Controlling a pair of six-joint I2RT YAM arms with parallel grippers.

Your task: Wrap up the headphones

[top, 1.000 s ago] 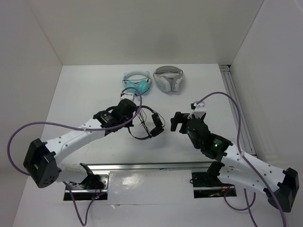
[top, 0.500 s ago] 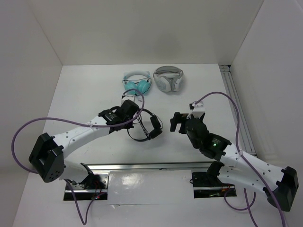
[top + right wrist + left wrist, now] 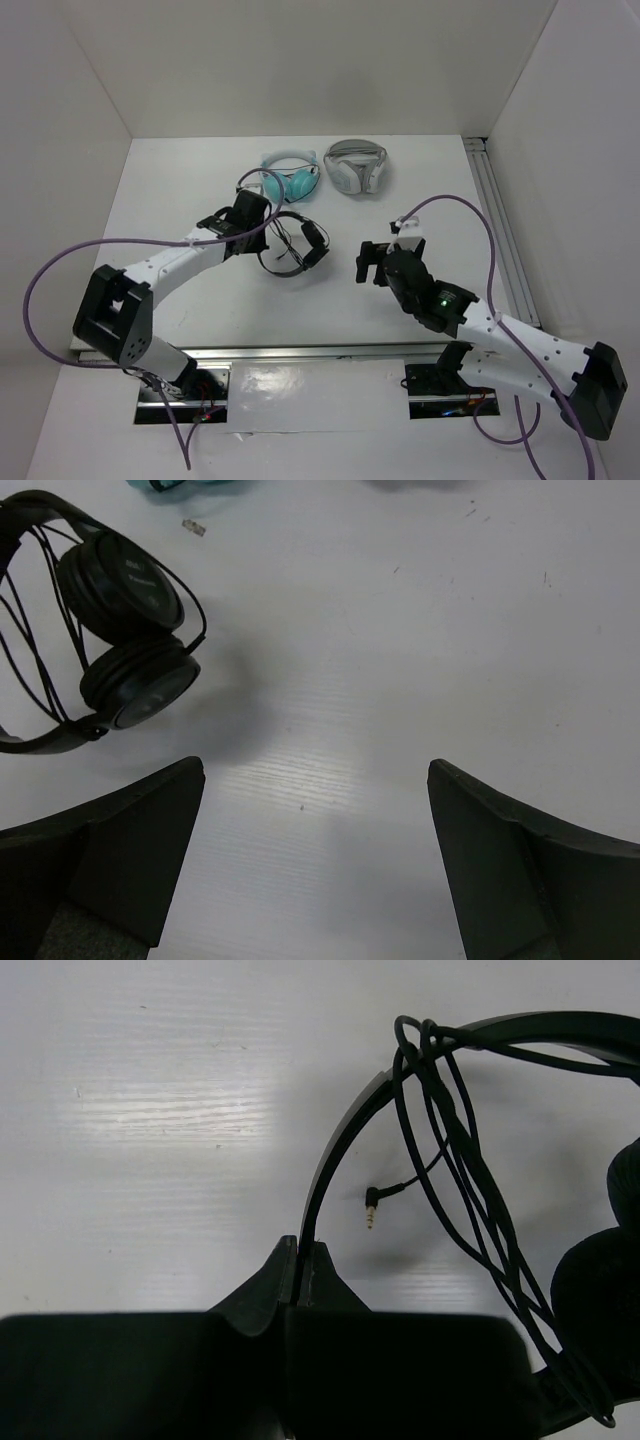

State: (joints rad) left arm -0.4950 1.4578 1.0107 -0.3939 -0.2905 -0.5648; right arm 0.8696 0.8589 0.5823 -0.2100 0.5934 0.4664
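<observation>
The black headphones (image 3: 291, 246) are held up over the table near its middle with the thin cable (image 3: 455, 1150) looped several times round the headband. The cable's plug (image 3: 371, 1205) hangs free inside the band. My left gripper (image 3: 262, 222) is shut on the headband (image 3: 330, 1160) at its left side. The two round ear pads (image 3: 130, 630) sit together in the right wrist view. My right gripper (image 3: 372, 262) is open and empty, to the right of the headphones and apart from them.
Teal headphones (image 3: 290, 178) and white-and-grey headphones (image 3: 355, 166) lie at the back of the table. A metal rail (image 3: 500, 230) runs along the right side. White walls enclose the table on three sides.
My left gripper has carried the black headphones back and to the left, toward the teal pair. My right gripper has shifted slightly left and stays open.
</observation>
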